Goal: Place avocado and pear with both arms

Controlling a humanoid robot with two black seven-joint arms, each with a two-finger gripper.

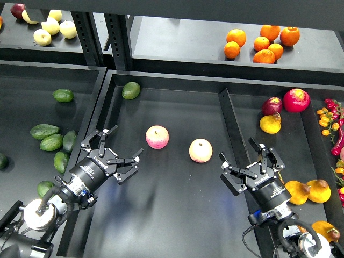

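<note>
Both arms are low over the dark tray [161, 226] and both are empty. The left gripper [114, 148] has its fingers spread wide, nothing between them. The right gripper [250, 161] is splayed open too, holding nothing.

Where's the fruit? The avocado [44, 130] lies well to the left of the left gripper, in the neighbouring bin among other green avocados, its long axis running roughly sideways. The pear [270, 123] sits just beyond the right gripper and slightly to its right, across the divider [232, 134], close beside a dark red fruit [272, 105].

Handling, as I judge it: the avocado looks smooth and glossy, so likely slippery; best taken across its narrow middle, with moderate pressure, since a real one bruises. Its neighbours crowd it, so finger room is tight. The pear is squat and rounded, probably firm enough for a steady pinch; the widest part of its belly is the spot, well clear of the stem.

Two pink-yellow apples [157, 136] lie between the grippers, not wanted here.

Writing: small white lettering shows on each gripper body, too small to read. No labels on the fruit.
</note>
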